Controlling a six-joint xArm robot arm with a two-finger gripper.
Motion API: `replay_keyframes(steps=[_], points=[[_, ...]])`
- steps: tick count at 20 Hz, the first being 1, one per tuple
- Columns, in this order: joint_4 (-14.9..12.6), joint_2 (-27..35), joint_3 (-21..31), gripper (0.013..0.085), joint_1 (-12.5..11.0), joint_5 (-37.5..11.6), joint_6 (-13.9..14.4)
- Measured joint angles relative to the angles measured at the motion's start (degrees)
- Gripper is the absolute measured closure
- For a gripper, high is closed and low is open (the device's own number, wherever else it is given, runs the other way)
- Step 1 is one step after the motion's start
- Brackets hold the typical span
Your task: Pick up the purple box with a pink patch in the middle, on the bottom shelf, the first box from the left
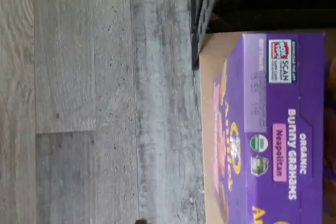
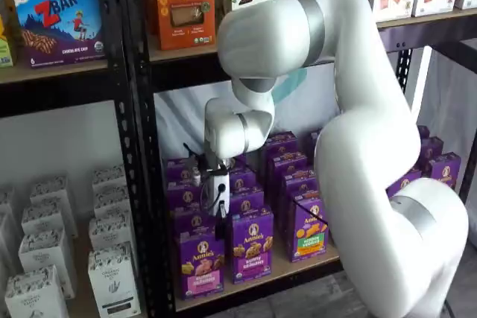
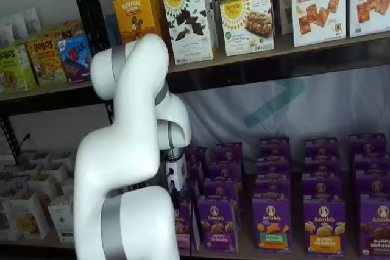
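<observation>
The purple box (image 2: 200, 262) stands upright at the left front of the bottom shelf (image 2: 277, 272), with a pink panel across its lower middle. In a shelf view my gripper (image 2: 218, 215) hangs just above its top, white body over dark fingers that I cannot make out against the boxes. In the other shelf view the gripper (image 3: 177, 193) is over the same box (image 3: 183, 224), which my arm mostly hides. The wrist view shows the box's top (image 1: 273, 129) close up, with a pink "Neapolitan" patch.
Several more purple boxes (image 2: 251, 245) stand in rows to the right and behind. A black rack post (image 2: 134, 147) rises just left of the box and shows in the wrist view (image 1: 202, 14). White boxes (image 2: 112, 277) fill the left bay. Grey wood floor (image 1: 94, 103) lies below.
</observation>
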Motion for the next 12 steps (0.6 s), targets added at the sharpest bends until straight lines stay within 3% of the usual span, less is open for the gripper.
replay_keyframes(steps=[12], points=[[-1.2,7.0,-7.5,0.0130,0.5,1.4,1.6]])
